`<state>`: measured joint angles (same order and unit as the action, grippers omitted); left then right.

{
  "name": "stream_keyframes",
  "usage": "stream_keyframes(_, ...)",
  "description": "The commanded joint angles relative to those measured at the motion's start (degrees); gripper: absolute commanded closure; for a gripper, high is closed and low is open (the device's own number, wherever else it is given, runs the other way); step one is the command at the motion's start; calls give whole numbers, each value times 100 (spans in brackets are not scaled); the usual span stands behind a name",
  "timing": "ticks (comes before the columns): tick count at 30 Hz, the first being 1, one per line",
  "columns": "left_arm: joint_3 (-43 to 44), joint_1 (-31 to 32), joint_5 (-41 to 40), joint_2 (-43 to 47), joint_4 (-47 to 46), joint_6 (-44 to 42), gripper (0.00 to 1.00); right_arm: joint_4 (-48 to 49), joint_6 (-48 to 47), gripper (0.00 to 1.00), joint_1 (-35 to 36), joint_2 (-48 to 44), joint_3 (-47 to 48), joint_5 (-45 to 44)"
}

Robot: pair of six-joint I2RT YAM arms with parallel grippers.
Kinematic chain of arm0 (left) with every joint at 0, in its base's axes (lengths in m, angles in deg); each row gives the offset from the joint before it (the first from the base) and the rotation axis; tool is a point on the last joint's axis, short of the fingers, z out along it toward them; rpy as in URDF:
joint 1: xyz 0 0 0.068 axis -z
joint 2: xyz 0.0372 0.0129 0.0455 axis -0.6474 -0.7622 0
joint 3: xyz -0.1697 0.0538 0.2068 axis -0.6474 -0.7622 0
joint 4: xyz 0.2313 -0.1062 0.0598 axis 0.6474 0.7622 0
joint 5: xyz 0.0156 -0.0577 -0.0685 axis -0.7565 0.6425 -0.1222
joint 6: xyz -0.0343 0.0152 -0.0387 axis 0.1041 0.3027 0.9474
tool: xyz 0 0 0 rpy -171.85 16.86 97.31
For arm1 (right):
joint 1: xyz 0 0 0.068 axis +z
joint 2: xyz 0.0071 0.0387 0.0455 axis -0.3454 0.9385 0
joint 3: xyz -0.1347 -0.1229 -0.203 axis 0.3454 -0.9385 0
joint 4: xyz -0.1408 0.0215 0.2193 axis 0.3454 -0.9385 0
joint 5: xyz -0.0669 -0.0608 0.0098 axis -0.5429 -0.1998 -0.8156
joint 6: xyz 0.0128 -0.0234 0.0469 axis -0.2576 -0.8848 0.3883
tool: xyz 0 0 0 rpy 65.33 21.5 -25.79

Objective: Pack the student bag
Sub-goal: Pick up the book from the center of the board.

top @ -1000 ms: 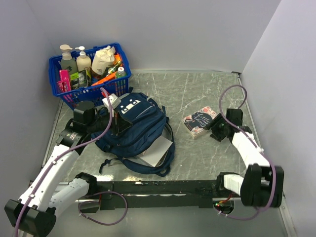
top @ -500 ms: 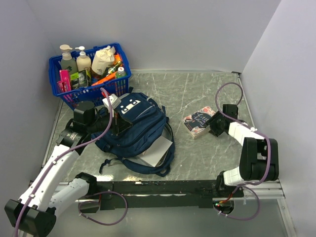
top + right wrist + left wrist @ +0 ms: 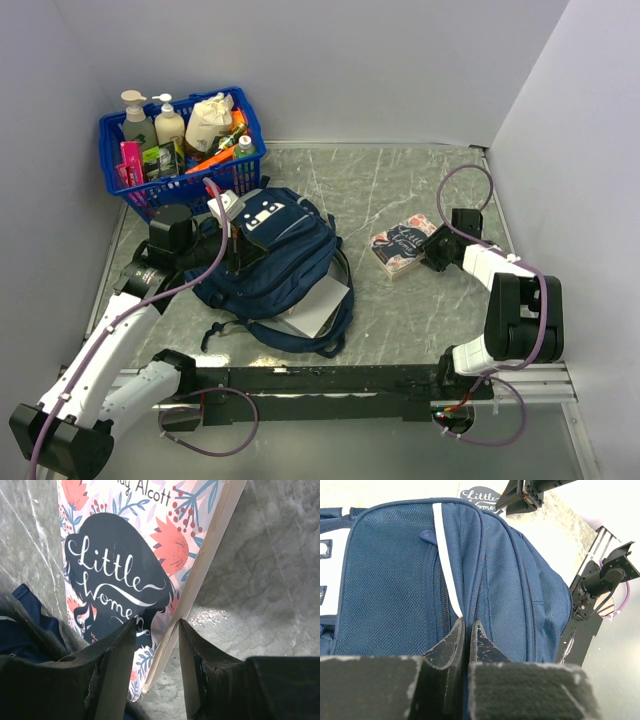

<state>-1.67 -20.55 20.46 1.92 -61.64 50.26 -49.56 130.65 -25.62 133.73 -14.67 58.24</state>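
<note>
The left arm (image 3: 110, 340) stretches from its base toward 1 o'clock. Its wrist is bent so the left claw (image 3: 468, 630) points to 3 o'clock, fingers pressed together. The right arm (image 3: 500, 300) folds tight at the elbow, its right claw (image 3: 156, 625) aimed at 9 o'clock, fingers parted.

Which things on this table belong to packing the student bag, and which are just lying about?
For the job: student bag; Little Women book; left gripper, shut on the bag; right gripper, astride the book's edge.
Lying about: blue basket, with its bottles.
</note>
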Motion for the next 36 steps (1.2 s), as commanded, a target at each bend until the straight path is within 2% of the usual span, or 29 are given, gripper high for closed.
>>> stream_keyframes(1, 186, -2, 535, 190, -897, 93, 99, 154, 32, 54, -30, -227, 334, 86)
stream_keyframes(23, 115, -2, 649, 164, -994, 207, 99, 522, 225, 56, -22, -359, 291, 376)
stream_keyframes(27, 89, 7, 658, 181, -1003, 234, 99, 856, 295, 66, -22, -219, 71, 516)
stream_keyframes(30, 89, -2, 658, 199, -968, 234, 99, 1050, 313, 91, -22, -201, -8, 560)
stream_keyframes(31, 89, -2, 658, 199, -959, 225, 99, 1259, 321, 94, -22, -218, -34, 569)
stream_keyframes(33, 89, -2, 658, 199, -950, 225, 99, 1357, 339, 100, -22, -236, -61, 613)
stream_keyframes(36, 80, -2, 658, 208, -968, 242, 99, 1498, 304, 100, -4, -262, -17, 648)
